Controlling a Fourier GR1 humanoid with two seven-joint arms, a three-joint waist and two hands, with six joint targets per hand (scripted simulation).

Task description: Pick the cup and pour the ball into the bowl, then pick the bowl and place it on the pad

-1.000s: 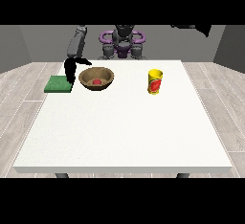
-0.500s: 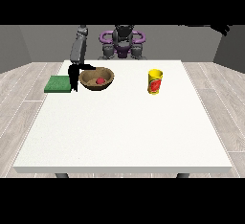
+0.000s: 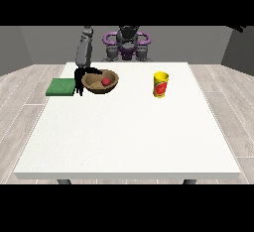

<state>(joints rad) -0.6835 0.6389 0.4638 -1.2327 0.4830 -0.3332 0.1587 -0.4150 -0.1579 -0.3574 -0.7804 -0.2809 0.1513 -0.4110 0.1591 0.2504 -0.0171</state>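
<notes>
We see the hand at the view's left [image 3: 79, 79] curled over the wooden bowl's [image 3: 94, 85] rim, red ball [image 3: 106, 81] inside, near the desk's [image 3: 129, 132] far-left corner; green pad [image 3: 61, 87] beside, yellow cup [image 3: 160, 85] well apart.

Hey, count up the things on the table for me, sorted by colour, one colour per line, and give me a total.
Brown: 1, the bowl
Red: 1, the ball inside the bowl
Yellow: 1, the cup, which has a red mark on its side
Green: 1, the pad
Total: 4
</notes>
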